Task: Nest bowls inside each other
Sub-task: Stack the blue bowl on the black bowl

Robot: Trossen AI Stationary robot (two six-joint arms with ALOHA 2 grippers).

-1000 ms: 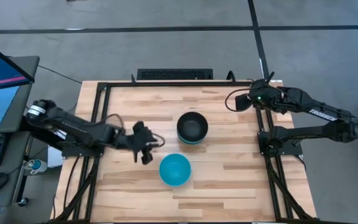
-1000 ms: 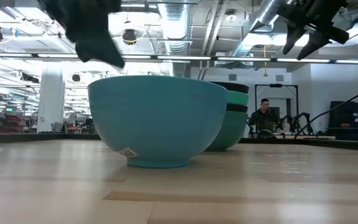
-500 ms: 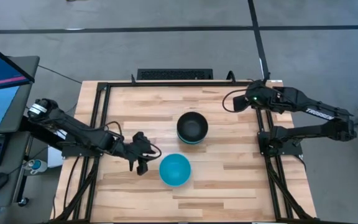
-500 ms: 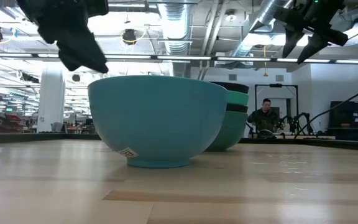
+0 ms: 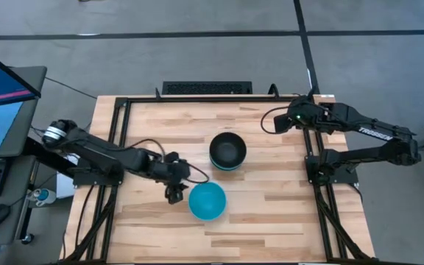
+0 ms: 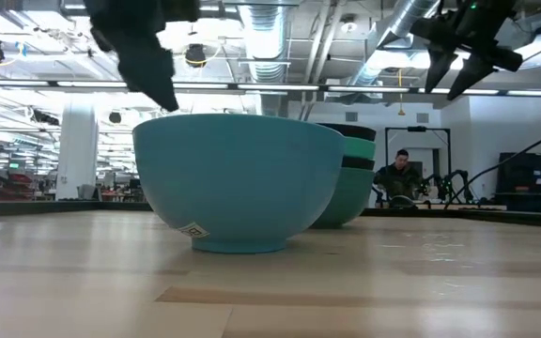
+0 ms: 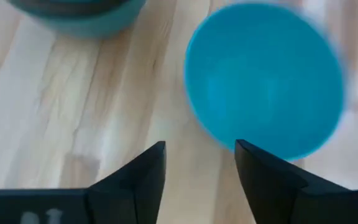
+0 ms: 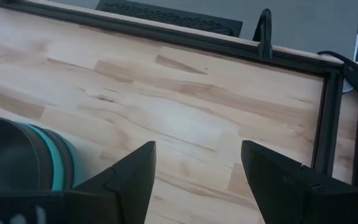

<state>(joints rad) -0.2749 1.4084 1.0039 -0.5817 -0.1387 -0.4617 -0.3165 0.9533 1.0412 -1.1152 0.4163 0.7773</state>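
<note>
So the left gripper (image 5: 174, 193) is still moving toward the left rim of the lone cyan bowl (image 5: 207, 200), fingers spread with nothing between them, and the bowl's near edge is lined up just past the gap in the wrist view. Beyond it toward the table's middle, the nested stack (image 5: 227, 152) is topped by a black bowl. Over at the far right corner, the right gripper (image 5: 282, 121) is held up high, also spread and empty, so the left arm is clearly the nearer one for this grab.

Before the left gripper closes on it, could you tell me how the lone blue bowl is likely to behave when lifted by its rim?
The blue bowl looks like thin, smooth plastic, so probably light and stiff. It might slip between the left gripper fingers. Its small foot under a wide rim, seen in the low view, suggests it could tip or slide on the table if nudged sideways.
</note>
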